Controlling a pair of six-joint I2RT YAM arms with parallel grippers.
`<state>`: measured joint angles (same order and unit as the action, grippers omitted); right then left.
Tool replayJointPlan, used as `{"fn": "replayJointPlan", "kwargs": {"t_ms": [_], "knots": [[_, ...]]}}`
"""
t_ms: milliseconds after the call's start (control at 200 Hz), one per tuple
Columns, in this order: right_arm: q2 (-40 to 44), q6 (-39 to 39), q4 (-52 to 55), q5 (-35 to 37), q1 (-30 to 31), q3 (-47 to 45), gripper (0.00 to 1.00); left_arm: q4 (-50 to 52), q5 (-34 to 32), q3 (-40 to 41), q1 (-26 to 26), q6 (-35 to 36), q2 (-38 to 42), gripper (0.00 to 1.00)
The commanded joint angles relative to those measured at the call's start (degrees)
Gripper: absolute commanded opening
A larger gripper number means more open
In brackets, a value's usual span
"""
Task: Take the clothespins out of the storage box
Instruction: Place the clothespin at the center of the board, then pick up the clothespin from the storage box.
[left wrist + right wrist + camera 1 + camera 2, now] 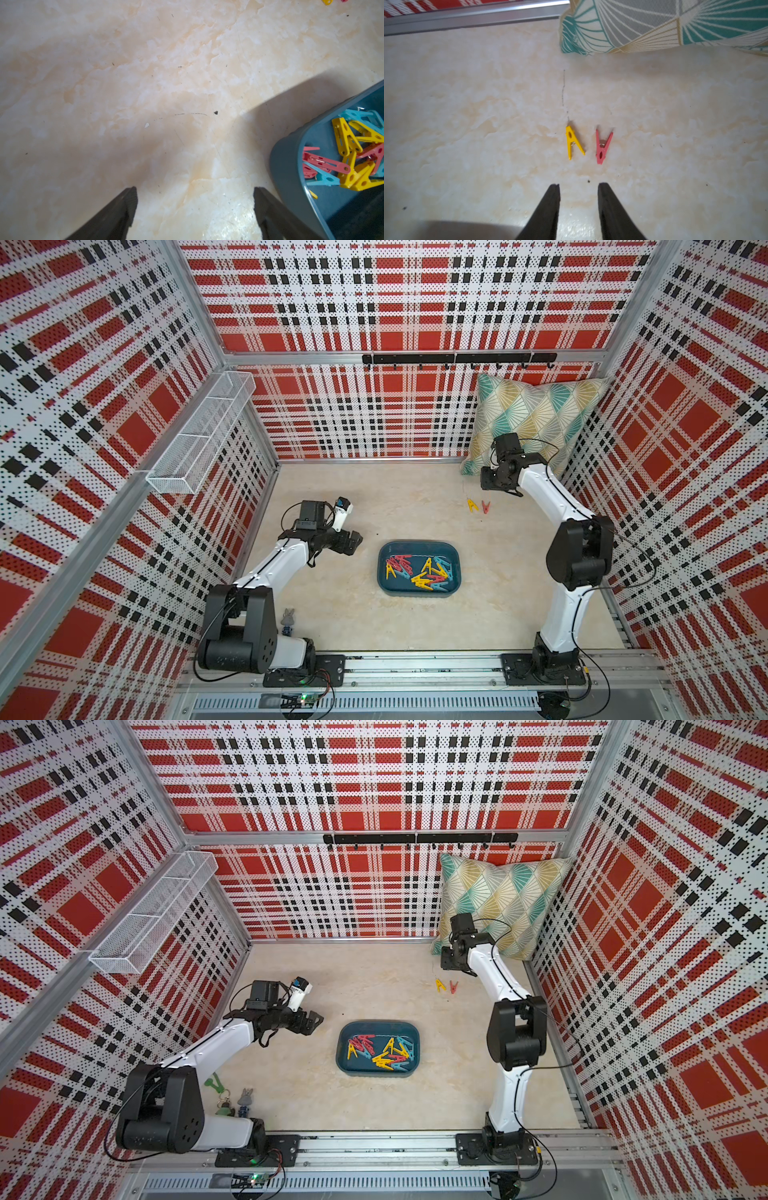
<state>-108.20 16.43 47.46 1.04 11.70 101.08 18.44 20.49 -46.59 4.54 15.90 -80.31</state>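
The dark teal storage box (417, 544) (376, 1024) sits mid-table and holds several yellow, red and light blue clothespins (419, 572) (382, 1052) (353, 158). A yellow clothespin (472, 505) (572, 143) and a red clothespin (485, 507) (602, 148) lie side by side on the table toward the back right. My right gripper (492, 484) (578, 186) hovers just behind them, open, with nothing between its fingers. My left gripper (355, 541) (195, 190) is wide open and empty over bare table, just left of the box wall (286, 166).
A patterned pillow (536, 418) leans in the back right corner, close behind the right gripper. A white wire mesh basket (199, 435) hangs on the left wall, and a black hook rail (457, 359) on the back wall. Small trinkets (245, 1098) lie by the left arm's base.
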Motion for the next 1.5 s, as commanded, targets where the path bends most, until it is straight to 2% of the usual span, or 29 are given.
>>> {"fn": "replayJointPlan", "kwargs": {"t_ms": [0,135,276,406,541,727,962,1493], "knots": [[7.1,5.4,0.0,0.5,6.9,-6.4,0.38,-0.7,0.2,0.5,-0.5,0.4,1.0,0.93],[14.2,10.7,-0.2,4.5,17.9,-14.5,0.39,-0.8,0.0,0.5,-0.7,0.4,0.8,0.93],[16.7,18.2,-1.6,6.8,28.1,-21.2,0.39,-1.0,-0.6,0.4,-1.0,0.1,0.8,0.92],[15.9,24.0,-4.1,6.7,35.4,-25.5,0.39,-1.2,-0.7,0.5,-0.9,0.0,0.7,0.93],[11.9,29.4,-5.8,6.4,40.0,-27.6,0.38,-1.3,-0.7,0.4,-0.9,-0.1,0.6,0.92],[8.0,34.8,-6.6,8.1,40.9,-28.6,0.39,-1.3,-0.5,0.5,-1.1,0.0,1.2,0.92],[4.7,38.3,-5.9,12.0,40.9,-28.0,0.48,-1.3,0.0,0.6,-1.3,0.0,1.1,0.92],[0.5,40.4,-8.9,12.4,38.6,-28.2,0.48,-1.3,0.4,0.8,-1.7,0.1,1.5,0.92]]}}
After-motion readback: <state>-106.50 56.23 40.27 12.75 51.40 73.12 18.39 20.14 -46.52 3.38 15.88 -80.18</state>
